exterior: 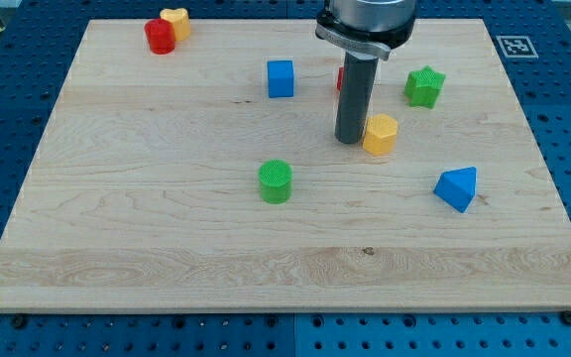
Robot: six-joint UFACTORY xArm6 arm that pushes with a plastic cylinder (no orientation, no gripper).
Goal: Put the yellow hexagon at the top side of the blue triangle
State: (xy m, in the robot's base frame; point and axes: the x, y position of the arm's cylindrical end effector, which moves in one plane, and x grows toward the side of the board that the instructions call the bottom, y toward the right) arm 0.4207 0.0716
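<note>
The yellow hexagon lies right of the board's middle. My tip touches or nearly touches its left side. The blue triangle lies lower and to the right of the hexagon, well apart from it. The rod hides most of a small red block behind it.
A green star-shaped block is up right of the rod. A blue cube is up left. A green cylinder lies lower left. A red cylinder and a yellow block touch at the top left. The wooden board ends at blue perforated table.
</note>
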